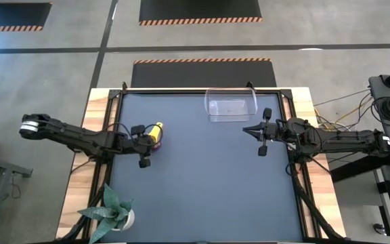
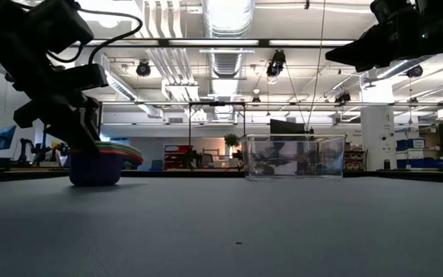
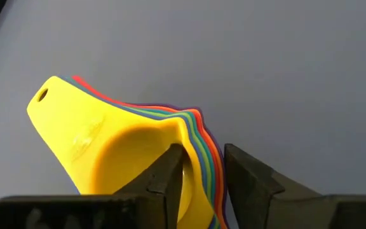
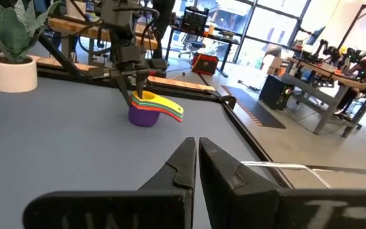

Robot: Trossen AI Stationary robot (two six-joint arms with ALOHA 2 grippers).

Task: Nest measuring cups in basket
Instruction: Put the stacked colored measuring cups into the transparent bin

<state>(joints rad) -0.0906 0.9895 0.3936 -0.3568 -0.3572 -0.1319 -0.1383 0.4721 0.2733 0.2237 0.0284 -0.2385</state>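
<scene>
Because the left gripper (image 3: 202, 175) pinches only the rim of the stacked measuring cups (image 3: 126, 149), its fingers straddling the wall, the nest may tilt apart on lifting toward the basket (image 1: 231, 105), while the right gripper (image 4: 197, 166) waits shut.

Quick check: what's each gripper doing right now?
Left gripper: jaws closing over the rim of the nested measuring cups, grip not certain.
Right gripper: shut, empty, in the air.

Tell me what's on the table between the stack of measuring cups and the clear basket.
Nothing: in the high view, only bare mat lies between the stacked measuring cups and the basket.
</scene>
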